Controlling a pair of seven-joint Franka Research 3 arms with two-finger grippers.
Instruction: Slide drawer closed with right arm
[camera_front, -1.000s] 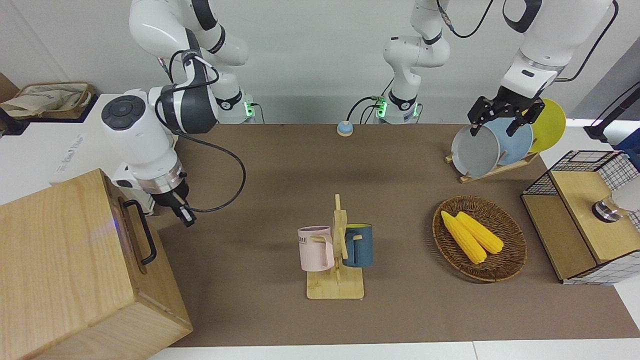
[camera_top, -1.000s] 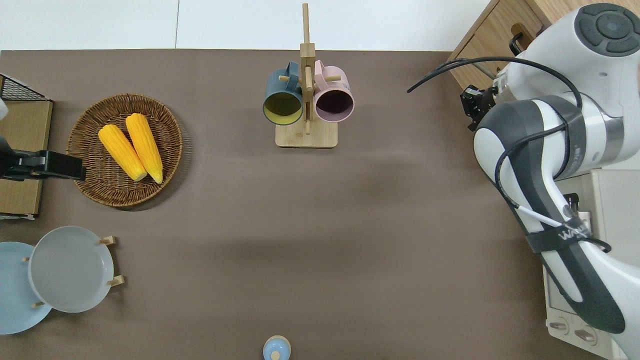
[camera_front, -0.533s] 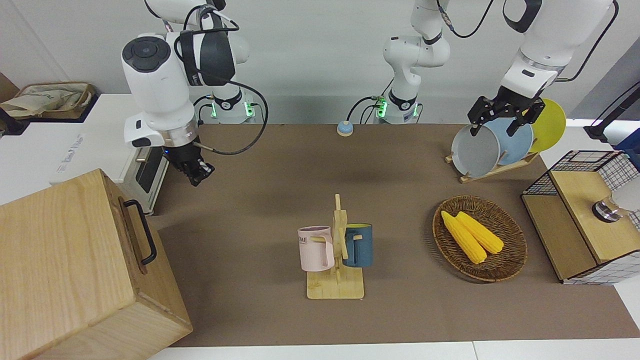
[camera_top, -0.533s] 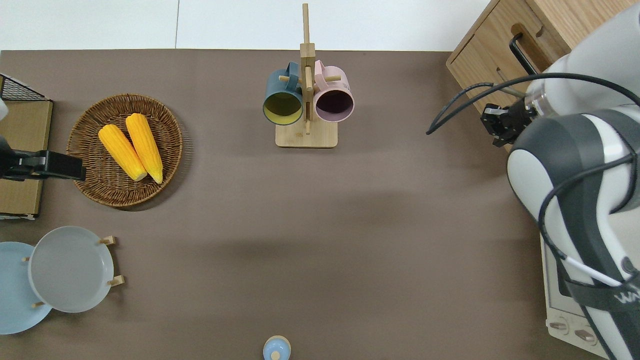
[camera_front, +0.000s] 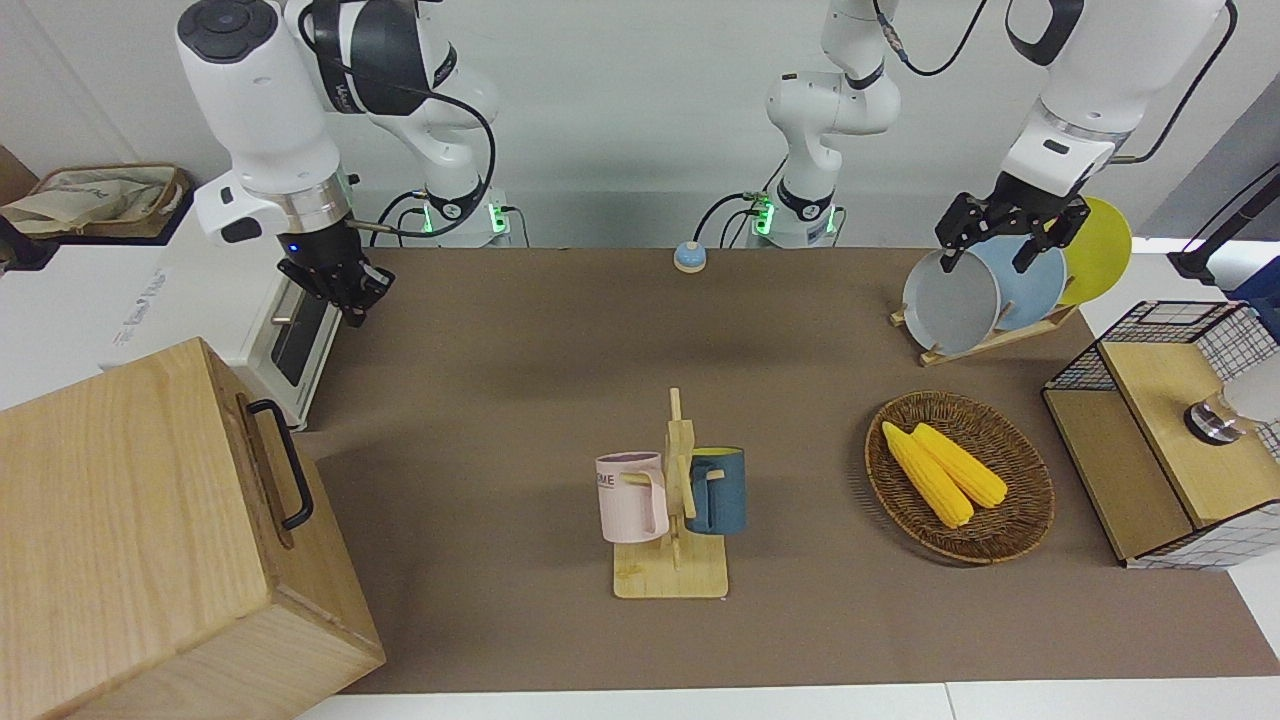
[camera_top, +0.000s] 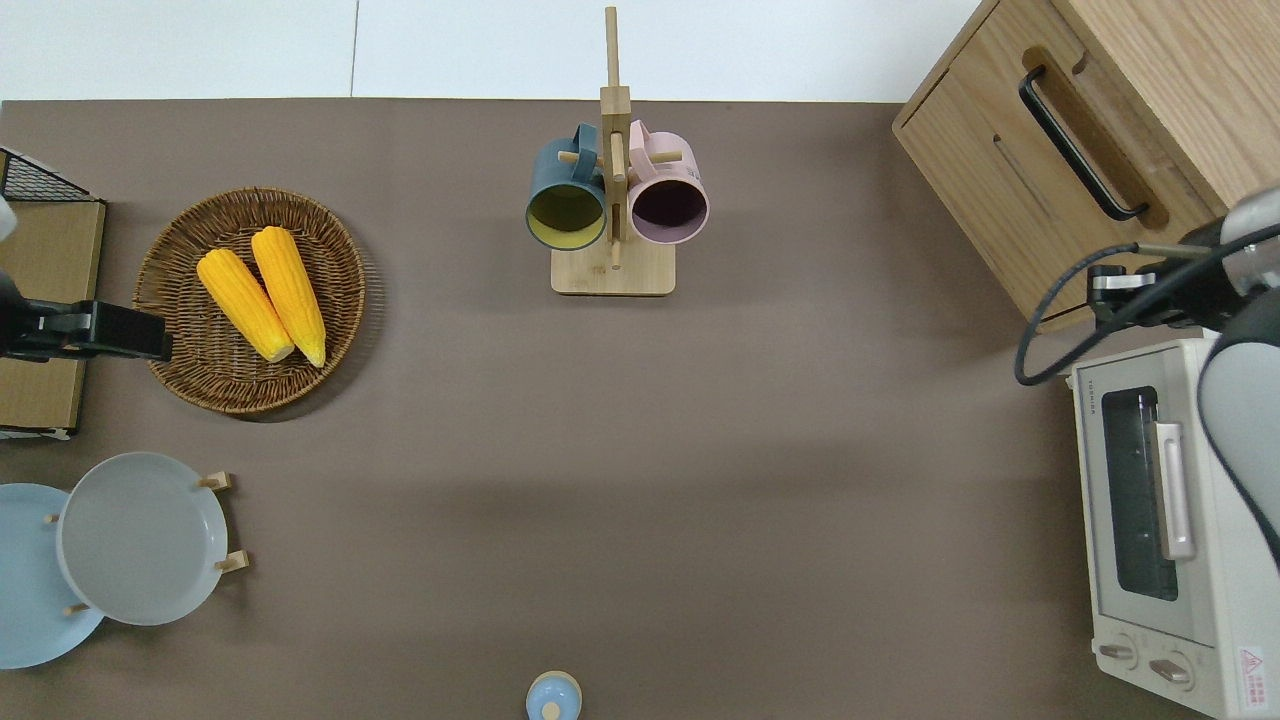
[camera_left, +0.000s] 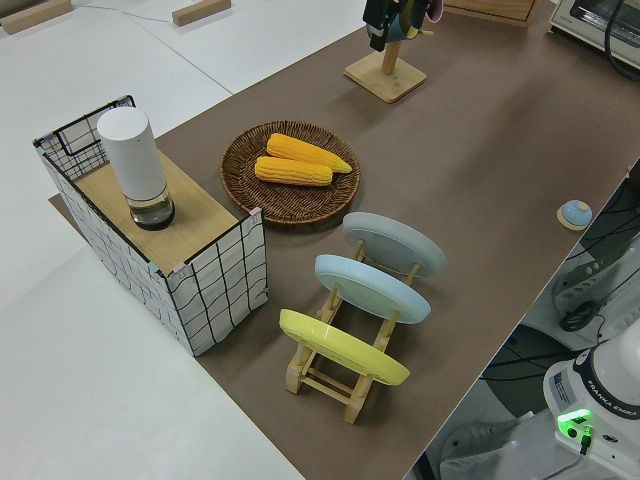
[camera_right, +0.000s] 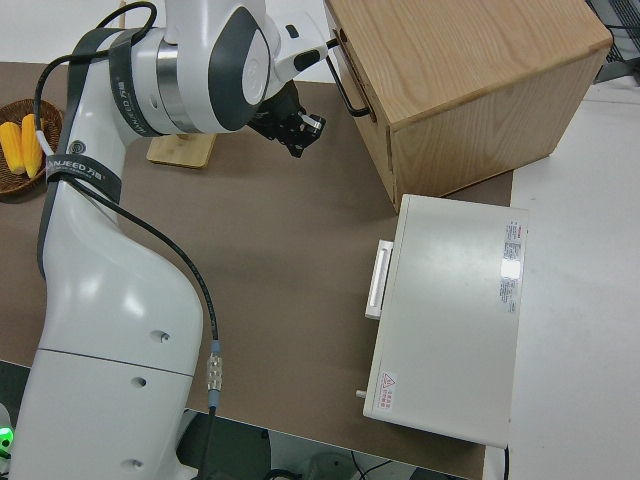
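Drawer (camera_front: 268, 470) is pushed in, front flush with the big wood box (camera_front: 120, 540), black bar handle (camera_top: 1080, 142) free; box sits at the right arm's end of the table (camera_front: 560, 330), farther from the robots than the toaster oven (camera_top: 1170, 540).

Right arm (camera_front: 265, 110) is raised, wrist pointing down, blue wrist light on. Right claw (camera_front: 335, 285) hangs in the air over the gap between box and oven, touching nothing, well clear of the handle. Can't tell whether its fingers are apart or together. Left arm parked; left claw (camera_front: 1010, 235) has fingers apart, nothing held.

Writing: the oven's brand line along its top edge is too small to read, warning sticker at a corner. Pink mug (camera_front: 632, 497) shows letters "ME"; rest hidden.

Containers:
- Wicker basket (camera_front: 1020, 525): two corn cobs (camera_front: 942, 472) side by side.
- Plate rack (camera_left: 345, 360): grey, blue and yellow plates on edge.
- Mug stand (camera_front: 672, 560): pink mug and dark blue mug (camera_front: 718, 490) hung on pegs either side of the post.
- Wire-mesh cabinet (camera_left: 200, 280): white cylinder (camera_left: 133, 165) upright on its wood top.

Small blue bell-like button (camera_front: 689, 257) on the table close to the robots' bases.
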